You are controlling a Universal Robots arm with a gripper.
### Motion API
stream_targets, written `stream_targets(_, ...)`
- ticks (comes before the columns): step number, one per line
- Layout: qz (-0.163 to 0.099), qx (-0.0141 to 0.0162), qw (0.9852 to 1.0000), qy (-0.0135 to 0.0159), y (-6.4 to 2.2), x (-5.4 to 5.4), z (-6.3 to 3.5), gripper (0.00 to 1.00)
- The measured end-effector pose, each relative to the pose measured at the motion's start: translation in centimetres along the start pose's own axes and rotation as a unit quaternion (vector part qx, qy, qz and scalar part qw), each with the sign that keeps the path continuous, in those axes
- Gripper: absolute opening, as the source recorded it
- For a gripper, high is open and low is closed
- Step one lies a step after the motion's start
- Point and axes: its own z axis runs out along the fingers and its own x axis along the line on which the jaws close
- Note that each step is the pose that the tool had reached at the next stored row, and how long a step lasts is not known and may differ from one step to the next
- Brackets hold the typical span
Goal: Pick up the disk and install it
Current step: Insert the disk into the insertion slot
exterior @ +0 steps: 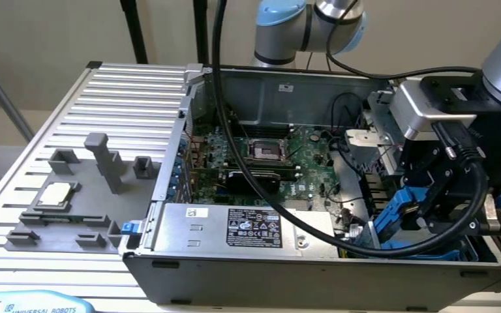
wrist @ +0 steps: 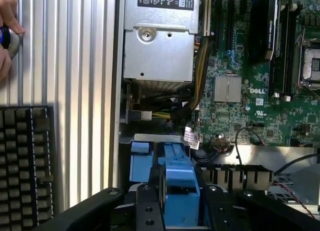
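The end effector (exterior: 435, 212) is reaching down into the open computer case (exterior: 320, 277), at the corner on the exterior view's right, nearest the camera. It is grasping the disk (exterior: 396, 218) by its blue carrier frame. In the wrist view the blue frame (wrist: 179, 178) is sitting between the 2 black fingers (wrist: 145, 211) of the end effector (wrist: 180, 213), and both fingers are pressing against its sides. The disk's metal body and label are hidden by the end effector, so I cannot tell how it is facing. The disk is hanging inside the case, low in that corner, just beside more blue plastic parts (wrist: 140, 163) of the drive bay. I cannot tell whether it is touching them.

The grey power supply box (exterior: 242, 225) is lying along the case's near wall, on the exterior view's left of the disk and apart from it. The green motherboard (exterior: 276, 156) is lying behind that box. A thick black cable (exterior: 233, 124) is looping from above across the case toward the end effector.

The case is standing on a ribbed metal counter (exterior: 128, 91). On the counter, well apart from the disk, a grey fixture (exterior: 102, 163) is carrying a small square chip (exterior: 55, 194). In the wrist view a person's hand (wrist: 7, 36) is resting on the counter (wrist: 75, 91) around a small round object.
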Motion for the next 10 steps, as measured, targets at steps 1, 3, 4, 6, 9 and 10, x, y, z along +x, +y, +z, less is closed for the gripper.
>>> stream_targets(1,0.000,0.0000,1.0000,0.0001,-0.04,0.0,0.00,0.41)
stream_targets(3,0.000,0.0000,1.0000,0.0002,-0.13,0.0,-0.02,0.41)
stream_targets(4,0.000,0.0000,1.0000,0.0002,-0.21,0.0,-0.03,0.41)
stream_targets(6,0.000,0.0000,1.0000,0.0001,-0.44,0.0,-0.02,0.41)
stream_targets(9,0.000,0.0000,1.0000,-0.0002,-0.92,0.0,-0.07,0.41)
stream_targets(10,0.000,0.0000,1.0000,-0.0004,-1.10,0.0,-0.09,0.41)
